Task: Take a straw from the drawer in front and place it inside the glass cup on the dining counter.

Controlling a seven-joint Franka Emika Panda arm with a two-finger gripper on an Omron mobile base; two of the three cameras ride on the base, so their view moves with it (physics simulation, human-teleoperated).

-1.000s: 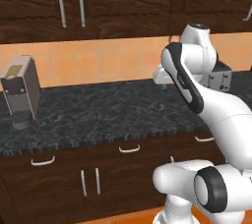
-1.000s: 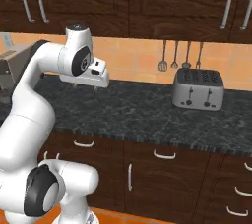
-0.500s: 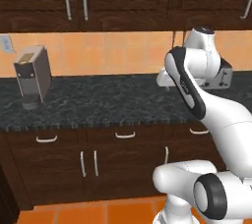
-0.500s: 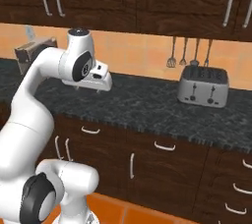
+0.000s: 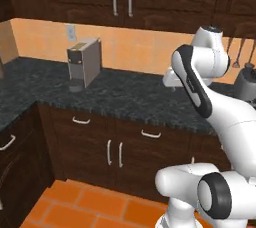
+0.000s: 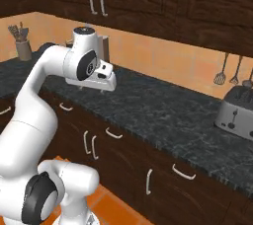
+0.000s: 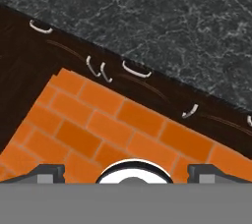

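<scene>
Drawer (image 5: 151, 134) closed under black counter (image 5: 125, 97), end effector (image 7: 126, 169) spread, tips cut off.

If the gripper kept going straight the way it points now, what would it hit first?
Probably the orange tile floor: the gripper looks down past the counter edge, and nothing shows in between. Depth is unclear, so the cabinet fronts could come first.

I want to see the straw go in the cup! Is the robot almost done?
Not yet. Nothing looks done: the drawers under the black counter are all closed. The gripper is open and empty, held above the counter edge. Opening a drawer, taking the straw and reaching the cup all remain.
</scene>
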